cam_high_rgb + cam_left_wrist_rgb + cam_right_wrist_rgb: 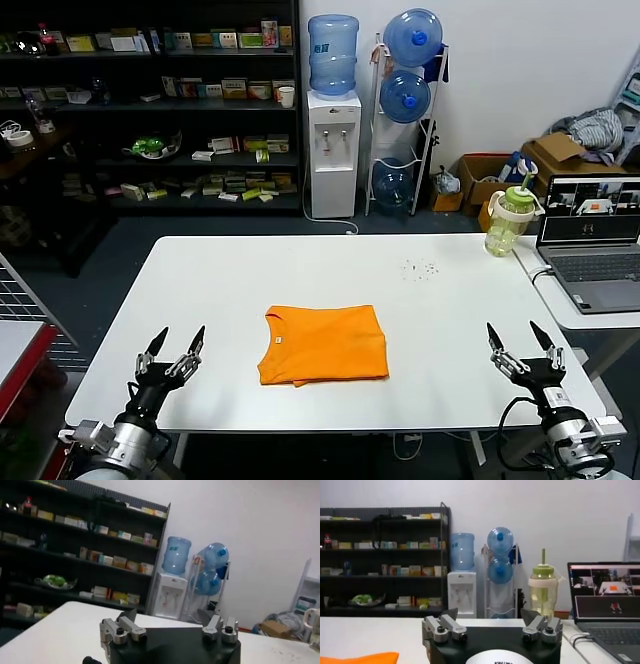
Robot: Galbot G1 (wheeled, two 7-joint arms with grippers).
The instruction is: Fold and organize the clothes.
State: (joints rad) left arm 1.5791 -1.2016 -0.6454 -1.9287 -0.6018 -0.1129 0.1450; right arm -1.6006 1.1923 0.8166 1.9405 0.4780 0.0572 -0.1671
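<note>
An orange T-shirt [323, 345] lies folded into a neat rectangle on the white table [440, 320], in the lower middle of the head view, with its collar toward the left of the fold and a small white tag showing there. In the lower left corner of that view the left gripper [177, 345] sits at the near left edge of the table, its two dark fingers spread wide and grasping nothing, well apart from the shirt. In the lower right corner the right gripper [518, 340] mirrors it at the near right edge, fingers also released and empty, likewise well apart from the shirt. In the right wrist view a sliver of the orange fabric shows at the bottom left corner, beside that gripper's body. At the right middle of the head view a pale green drink bottle [509, 218] with a straw stands at the far right corner of the table, next to an open laptop [593, 250] on a neighbouring white surface. At the top centre stands a white water dispenser [332, 150] topped with a blue jug, with a rack of more blue jugs [408, 100] to its right. Dark shelves [150, 110] of small boxes fill the upper left. Cardboard boxes [500, 175] sit on the floor at the upper right.
</note>
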